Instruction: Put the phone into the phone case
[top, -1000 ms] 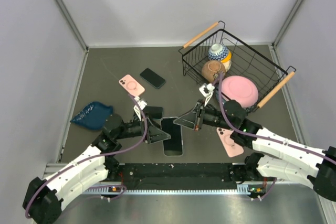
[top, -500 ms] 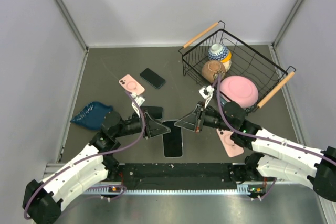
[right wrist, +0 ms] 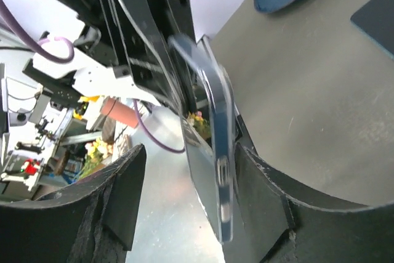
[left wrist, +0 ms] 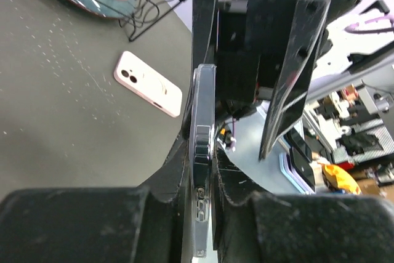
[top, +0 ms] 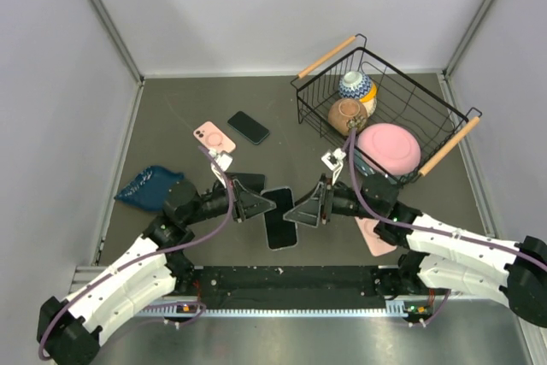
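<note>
There are two arms, and each has one pincer. I count three dark phones: the middle phone (top: pixel 280 226), a second dark phone (top: pixel 248 127) far back on the table (top: pixel 171 108), and a third dark phone (top: pixel 250 182) partly hidden under the left arm. There are two pink phones, one at the back (top: pixel 214 136) and one under the right arm (top: pixel 373 235). I cannot tell if they are phones or just cases. There is one blue thing (top: pixel 149 187) on the left. One wire basket (top: pixel 318 117) holds a painted bowl (top: pixel 355 85), a brown pot (top: pixel 346 114) and a pink plate (top: pixel 389 147), among other things.

The middle phone sits between the two pincers, screen up. The left pincer (top: pixel 263 205) pinches its thin left edge tight. The right pincer (top: pixel 297 211) is at its right edge. Its jaws are spread wide, and the phone's edge sits in the gap, close to one finger (right wrist: pixel 271 214).
</note>
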Controlling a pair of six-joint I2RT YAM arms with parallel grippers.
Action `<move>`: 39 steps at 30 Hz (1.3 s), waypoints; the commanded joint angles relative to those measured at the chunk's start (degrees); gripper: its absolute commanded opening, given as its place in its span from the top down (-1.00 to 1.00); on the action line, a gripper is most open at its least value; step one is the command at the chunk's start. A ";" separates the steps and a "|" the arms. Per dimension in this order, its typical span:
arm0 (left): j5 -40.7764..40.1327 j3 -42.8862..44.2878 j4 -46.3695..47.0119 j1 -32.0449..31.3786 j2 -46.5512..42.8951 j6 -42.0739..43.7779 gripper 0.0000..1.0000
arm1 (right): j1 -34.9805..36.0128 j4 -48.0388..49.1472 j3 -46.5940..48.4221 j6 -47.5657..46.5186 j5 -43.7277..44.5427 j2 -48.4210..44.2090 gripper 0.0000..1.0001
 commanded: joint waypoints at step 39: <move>-34.09 15.37 -33.72 1.25 -5.00 19.67 -0.81 | 0.94 -22.27 5.44 -1.36 17.60 13.22 1.00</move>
